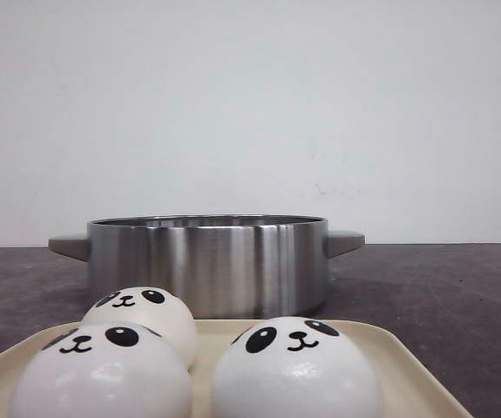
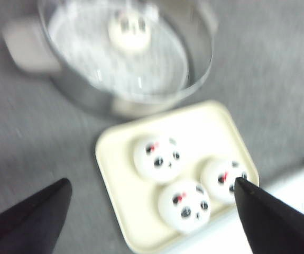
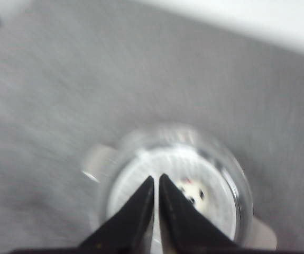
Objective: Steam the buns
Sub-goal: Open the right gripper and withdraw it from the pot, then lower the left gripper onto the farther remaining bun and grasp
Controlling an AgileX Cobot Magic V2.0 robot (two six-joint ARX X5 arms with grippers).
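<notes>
A stainless steel steamer pot (image 1: 207,264) with two grey side handles stands on a dark grey worktop (image 1: 459,305), in front of a white wall (image 1: 250,104). Just before it, at the worktop's near edge, lies a cream rectangular tray (image 1: 398,361) carrying three white panda-faced buns (image 1: 295,370), close together. A fourth bun (image 2: 130,27) sits inside the pot on its perforated insert, near the pot's middle. The left gripper (image 2: 152,198) hangs above the tray with its black fingers (image 2: 35,214) spread wide, holding nothing. The right gripper (image 3: 156,182) hovers over the pot, its fingers nearly touching, empty. Both wrist views are blurred.
</notes>
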